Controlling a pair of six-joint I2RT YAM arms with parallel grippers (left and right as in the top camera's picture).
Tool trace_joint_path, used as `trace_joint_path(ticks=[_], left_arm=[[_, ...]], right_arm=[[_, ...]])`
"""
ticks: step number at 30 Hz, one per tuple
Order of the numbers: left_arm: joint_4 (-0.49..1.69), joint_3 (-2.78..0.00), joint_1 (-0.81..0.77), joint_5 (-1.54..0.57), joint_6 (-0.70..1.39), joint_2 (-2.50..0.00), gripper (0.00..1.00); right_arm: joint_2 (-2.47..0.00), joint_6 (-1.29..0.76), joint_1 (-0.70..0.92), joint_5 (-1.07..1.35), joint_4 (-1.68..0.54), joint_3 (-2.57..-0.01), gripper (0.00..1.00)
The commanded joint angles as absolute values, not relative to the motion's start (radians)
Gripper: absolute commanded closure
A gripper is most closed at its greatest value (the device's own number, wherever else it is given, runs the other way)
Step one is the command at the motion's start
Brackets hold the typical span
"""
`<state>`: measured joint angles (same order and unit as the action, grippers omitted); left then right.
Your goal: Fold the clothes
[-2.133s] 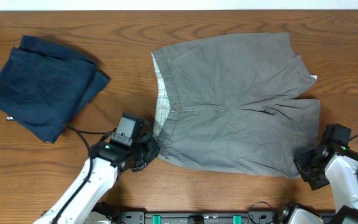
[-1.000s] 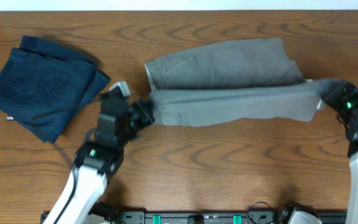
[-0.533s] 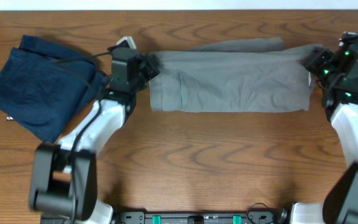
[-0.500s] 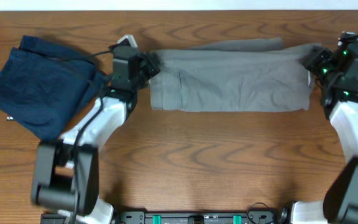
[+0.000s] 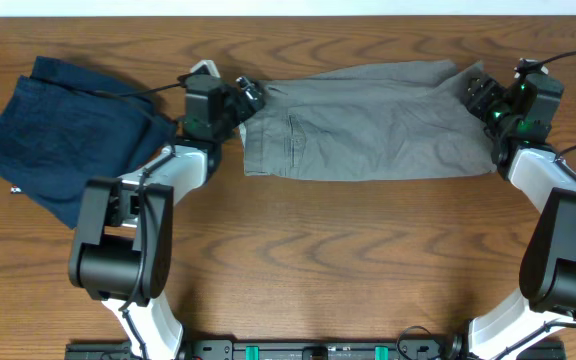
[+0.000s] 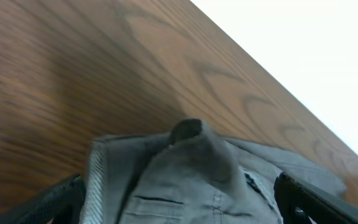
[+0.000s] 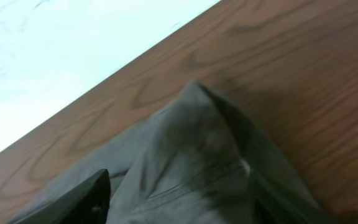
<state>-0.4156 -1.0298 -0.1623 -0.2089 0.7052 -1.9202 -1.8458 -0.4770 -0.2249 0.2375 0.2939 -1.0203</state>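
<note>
The clothes (image 5: pixel 368 125) are grey shorts folded in half into a long band across the far middle of the table. My left gripper (image 5: pixel 250 97) stands open over their far left corner. In the left wrist view its fingers (image 6: pixel 58 199) are wide apart, with a raised peak of the grey cloth (image 6: pixel 194 140) lying loose between them. At the far right corner my right gripper (image 5: pixel 475 92) is open too. In the right wrist view one dark finger (image 7: pixel 73 202) sits left of a similar cloth peak (image 7: pixel 197 143); the other finger is hard to make out.
A dark navy folded garment (image 5: pixel 68 135) lies at the far left, close to my left arm. The wooden table (image 5: pixel 318 260) ends just behind the shorts at a white strip (image 5: pixel 288 8). Both arms stretch from the near edge to the far side.
Both grippers carried the near edge of the shorts over to the far side, folding them in half. They have now opened and let go of the cloth.
</note>
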Motion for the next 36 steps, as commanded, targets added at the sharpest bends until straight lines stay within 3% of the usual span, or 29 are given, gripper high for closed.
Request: trace_joint_path(ticks=[1,7,14,15,17,23,26,30,35,36], left_arm=[[-0.38,-1.052,-0.123,-0.318,0.689,-1.89,0.02],[-0.122,-1.051,-0.126,-0.34,0.688,-1.891,0.02],[0.004,-1.051,-0.181,-0.358,0.687,-1.891,0.01],[0.019,-1.051,-0.191,-0.358,0.68,-1.891,0.04],[0.06,-1.051,-0.212,-0.358,0.664,-1.891,0.18],[0.26,-1.042,-0.273,-0.355,0.619,-1.891,0.74],[0.364,-1.042,-0.287,-0.355,0.609,-1.891,0.94],[0.592,-1.042,-0.292,-0.392,0.607,-1.89,0.94],[0.812,-1.042,-0.29,-0.434,0.489,-1.88,0.93],[0.82,-1.042,-0.289,-0.434,0.475,-1.876,0.89]], right_arm=[[-1.8,-0.439,-0.212,0.332,0.251,-1.034,0.37],[-1.807,-0.338,-0.194,0.277,-0.029,-1.034,0.39],[-1.859,-0.267,-0.184,0.126,-0.244,-1.033,0.35],[-1.86,-0.267,-0.184,0.118,-0.262,-1.033,0.35],[-1.859,-0.267,-0.185,0.098,-0.313,-1.033,0.35],[-1.859,-0.312,-0.191,-0.042,-0.527,-1.033,0.42],[-1.859,-0.371,-0.192,-0.132,-0.614,-1.033,0.42],[-1.858,-0.412,-0.205,-0.193,-0.728,-1.033,0.47],[-1.856,-0.475,-0.249,-0.194,-0.822,-1.033,0.46],[-1.855,-0.469,-0.254,-0.177,-0.818,-1.033,0.44]])
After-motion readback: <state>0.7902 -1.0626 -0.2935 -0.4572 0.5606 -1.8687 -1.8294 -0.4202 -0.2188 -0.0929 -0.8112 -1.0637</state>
